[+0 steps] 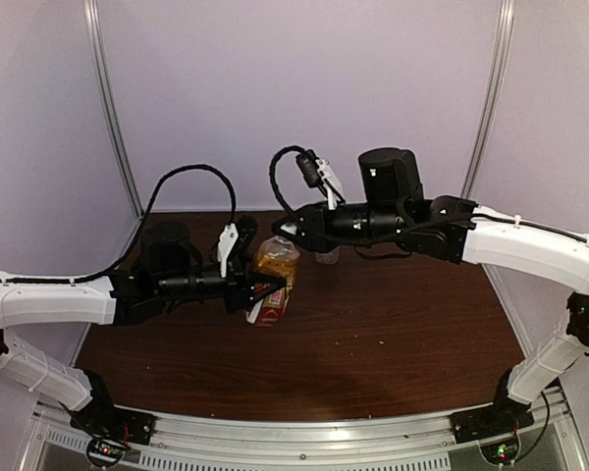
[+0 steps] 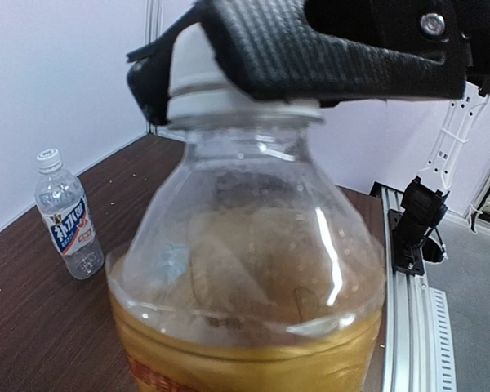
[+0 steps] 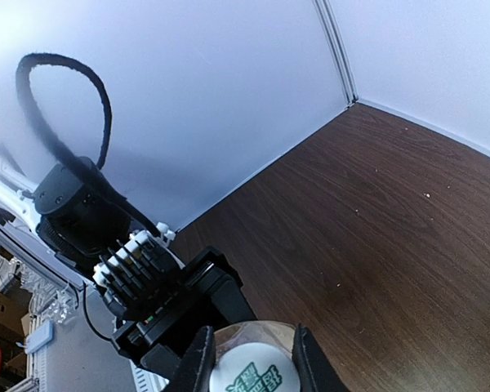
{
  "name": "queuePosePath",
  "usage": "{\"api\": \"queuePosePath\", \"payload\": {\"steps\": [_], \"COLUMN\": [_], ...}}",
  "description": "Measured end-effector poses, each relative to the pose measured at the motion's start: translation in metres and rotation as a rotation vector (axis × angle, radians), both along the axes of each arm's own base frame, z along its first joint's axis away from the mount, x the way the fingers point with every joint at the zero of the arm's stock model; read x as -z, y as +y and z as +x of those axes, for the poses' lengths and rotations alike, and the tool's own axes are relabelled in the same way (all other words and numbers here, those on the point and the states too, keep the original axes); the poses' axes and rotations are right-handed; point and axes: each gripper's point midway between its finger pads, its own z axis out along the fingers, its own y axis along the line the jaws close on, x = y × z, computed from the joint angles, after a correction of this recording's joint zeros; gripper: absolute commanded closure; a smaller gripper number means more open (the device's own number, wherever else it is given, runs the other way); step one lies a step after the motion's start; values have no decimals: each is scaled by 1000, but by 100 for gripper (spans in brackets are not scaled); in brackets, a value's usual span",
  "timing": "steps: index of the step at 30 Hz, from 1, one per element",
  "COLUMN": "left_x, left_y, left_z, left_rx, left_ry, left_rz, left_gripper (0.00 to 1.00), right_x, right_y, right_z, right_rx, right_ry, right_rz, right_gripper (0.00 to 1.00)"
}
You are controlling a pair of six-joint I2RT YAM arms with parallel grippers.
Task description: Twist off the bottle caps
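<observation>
Nearest, left of the surface's middle, the left hand (image 1: 258,291) is clamped round the body of the amber bottle (image 1: 275,263), which leans a little. Whether its base touches the surface (image 1: 393,343) I cannot tell from above. Over it the right hand (image 3: 251,359) is pinched tight on the white cap (image 2: 198,77), one finger on each side. To unscrew it well, I judge, the twist should run about the neck's own axis while the left hand resists it, without squeezing hard enough to spill the brown drink. Farther off, by the far edge, the clear bottle (image 2: 66,216) stands upright and apart, its second cap (image 2: 48,155) on. Count: two bottles, two caps, both on; two hands, both occupied.
</observation>
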Motion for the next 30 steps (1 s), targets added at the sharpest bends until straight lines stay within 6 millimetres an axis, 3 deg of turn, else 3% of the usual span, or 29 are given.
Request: {"api": "queuePosePath", "payload": {"steps": [6,10,16,21,25,30], "left_x": [1,-5,-13,-21,-25,-24], "left_y": [0,-2,-4,-3,-3,-2], "left_z": [-2,-7,-42,-72,-80,-81], "left_rx": [10,47,236,404,447,452], "left_ry": [-8,-27,-31,0,15,20], "left_rz": [5,-11,-58,-117,-135,-134], "left_gripper": [69,69,69,69,69,69], "right_x": [0,-6,-14,-23,-25,-23], "right_y": [1,1,0,-1,-1,-2], "right_z": [-6,-16,-56,-84,-90,-86], "right_rx": [-57,-139,-417,-637,-679,-637], "right_ry": [-84,-161,-315,-399,-415,-399], "right_rz": [-11,-17,-2,23,33,31], "right_gripper": [99,98,84,80,71,51]}}
